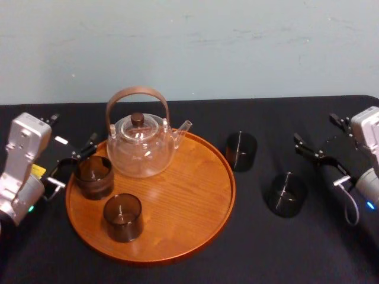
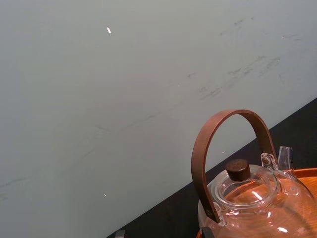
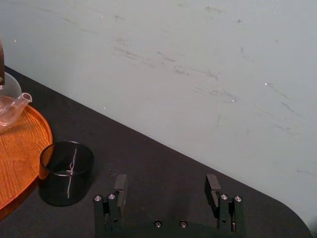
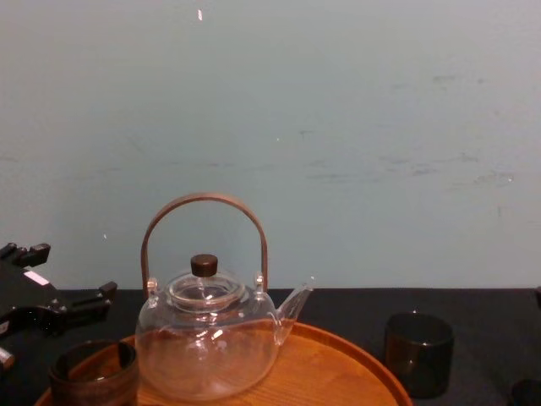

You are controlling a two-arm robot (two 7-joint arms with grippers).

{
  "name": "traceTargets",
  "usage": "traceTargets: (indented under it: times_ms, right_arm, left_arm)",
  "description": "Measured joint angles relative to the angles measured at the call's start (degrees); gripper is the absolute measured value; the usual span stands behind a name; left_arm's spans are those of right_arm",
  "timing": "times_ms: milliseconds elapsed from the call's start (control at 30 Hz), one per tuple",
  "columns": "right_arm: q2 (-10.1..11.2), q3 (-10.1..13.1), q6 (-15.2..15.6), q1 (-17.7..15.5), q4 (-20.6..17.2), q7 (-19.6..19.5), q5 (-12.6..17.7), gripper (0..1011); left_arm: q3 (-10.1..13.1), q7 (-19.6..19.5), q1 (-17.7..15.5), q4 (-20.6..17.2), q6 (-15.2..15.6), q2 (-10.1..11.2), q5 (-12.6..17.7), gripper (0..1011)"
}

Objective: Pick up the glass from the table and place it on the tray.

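We see the glass (image 1: 241, 151) on the table (image 1: 331, 248) beside the tray (image 1: 189, 195), off its right rim, another tumbler (image 1: 286, 194) near; teapot (image 1: 142, 148) and ridged cup (image 1: 93, 176) crowd its left, right half open; our right gripper (image 3: 166, 181) gapes at the table's right edge, left gripper (image 1: 76, 163) released by the ridged cup.

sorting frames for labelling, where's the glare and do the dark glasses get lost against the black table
Head view: white highlights on the teapot; the glass beside the tray and the glass farther right each carry a thin bright streak. Left wrist view: glints on the teapot. Right wrist view: the glass beside the tray stands out from the table. Chest view: it nearly merges with the table.
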Motion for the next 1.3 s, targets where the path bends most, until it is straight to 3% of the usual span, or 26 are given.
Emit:
traceTargets:
  times_ms: [633, 933, 1300]
  right_arm:
    - [6.75, 8.50, 5.25, -11.25, -13.00, 7.27, 8.46, 1002]
    - [8.98, 10.79, 8.64, -15.75, -17.14, 10.31, 10.42, 1002]
    - [10.12, 12.53, 11.43, -19.47, -20.25, 13.32, 11.70, 1002]
  left_arm:
    - [0.00, 0.00, 0.00, 0.00, 0.00, 0.00, 0.00, 1001]
    - [0.00, 0.00, 0.00, 0.00, 0.00, 0.00, 0.00, 1001]
    - [0.00, 0.00, 0.00, 0.00, 0.00, 0.00, 0.00, 1001]
